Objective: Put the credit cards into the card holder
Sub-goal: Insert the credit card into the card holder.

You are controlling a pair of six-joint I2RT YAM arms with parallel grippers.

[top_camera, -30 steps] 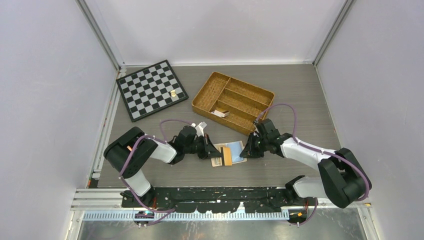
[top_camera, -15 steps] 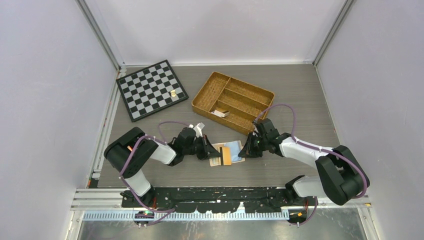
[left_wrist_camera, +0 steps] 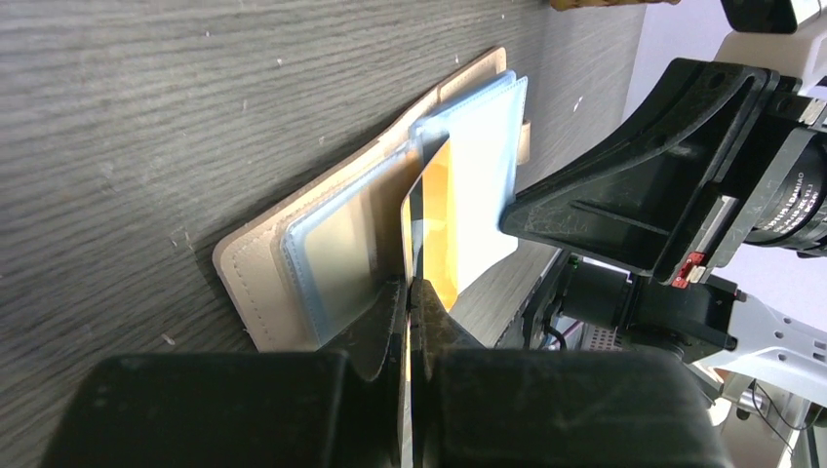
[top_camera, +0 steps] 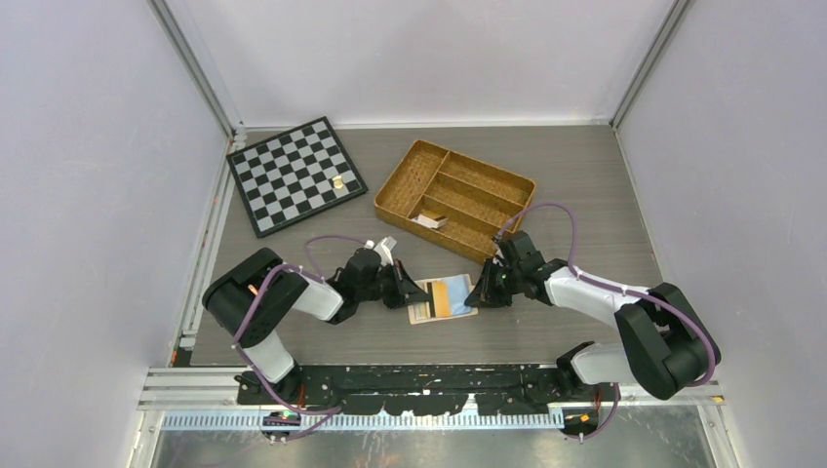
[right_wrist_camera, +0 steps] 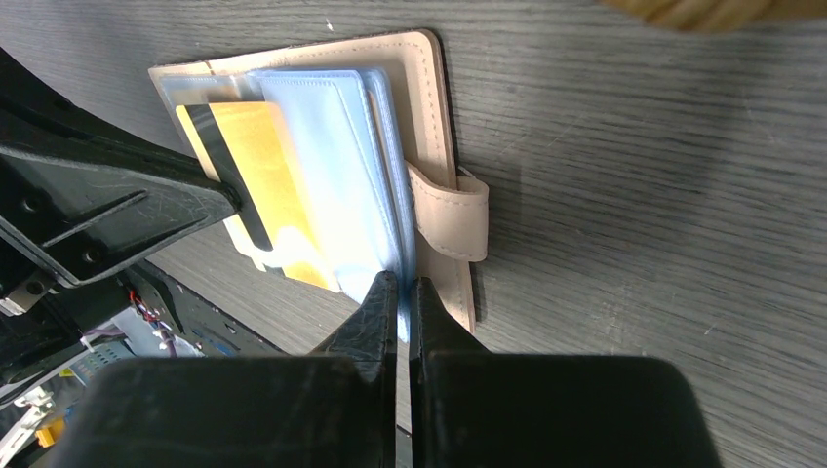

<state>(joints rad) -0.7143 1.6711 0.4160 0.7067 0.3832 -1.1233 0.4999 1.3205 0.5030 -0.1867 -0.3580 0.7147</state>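
The card holder (top_camera: 425, 316) lies open and flat on the counter (top_camera: 585, 195), between the two arms and just in front of the wicker tray (top_camera: 402, 172). Its peach cover is underneath, the clear sleeves fan out on top, and the snap tab (right_wrist_camera: 451, 214) sticks out on the side facing the right arm.

The left tool (top_camera: 417, 292) is clenched on an orange credit card (left_wrist_camera: 436, 219) with a black stripe along one long edge. It grips the card by the middle of that edge, and the card lies nearly flat, slightly tilted, over the sleeves. From the right wrist view the card's far edge overlaps the open pages. Whether it is inside a pocket, I can't tell.

The right tool (top_camera: 480, 291) is pinched shut on the outer edge of a clear sleeve (right_wrist_camera: 332, 146), right beside the tab.

A small white and brown packet (top_camera: 429, 220) sits in one compartment of the tray. A chessboard (top_camera: 295, 175) lies at the back left with a small gold piece (top_camera: 337, 181) on it.
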